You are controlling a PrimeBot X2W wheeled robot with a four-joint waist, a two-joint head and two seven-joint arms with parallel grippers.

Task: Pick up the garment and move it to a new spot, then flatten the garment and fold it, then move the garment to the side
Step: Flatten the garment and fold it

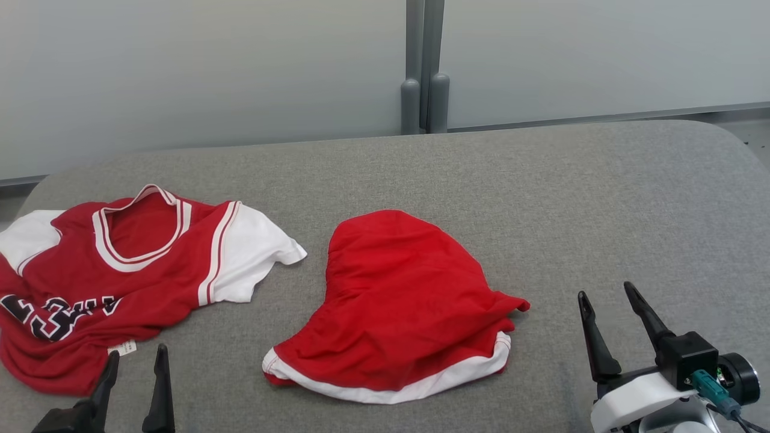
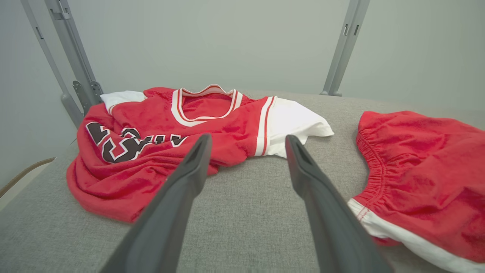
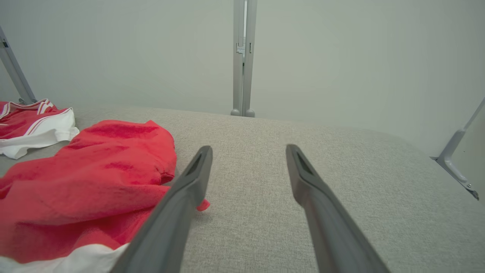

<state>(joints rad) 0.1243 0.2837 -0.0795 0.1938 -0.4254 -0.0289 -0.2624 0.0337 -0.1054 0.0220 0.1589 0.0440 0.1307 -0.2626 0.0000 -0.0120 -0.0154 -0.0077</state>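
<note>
Two red garments lie on a grey fabric-covered bench [image 1: 601,198], well apart from each other, with one two-fingered end effector at each near corner, both empty.

At far left, one jersey [image 1: 120,282] lies crumpled, collar toward the far edge. It is red with two white sleeves and a white-and-red striped neckline. Black lettering edged in white runs across its chest, but it is bunched into folds, so no word can be made out. One small white tag [image 1: 122,347] shows at its near hem, its print too small to read.

Just in front of that hem, the left end effector [image 1: 137,352] has its fingers spread and grips nothing.

At centre, one pair of shorts [image 1: 403,300] lies in a rumpled heap, plain red with a white band along the near edge and no visible writing.

Behind the bench, two grey posts [image 1: 425,102] stand side by side between pale wall panels.

At right, the right end effector [image 1: 606,291] holds its fingers wide above bare fabric, near the shorts but clear of them.
</note>
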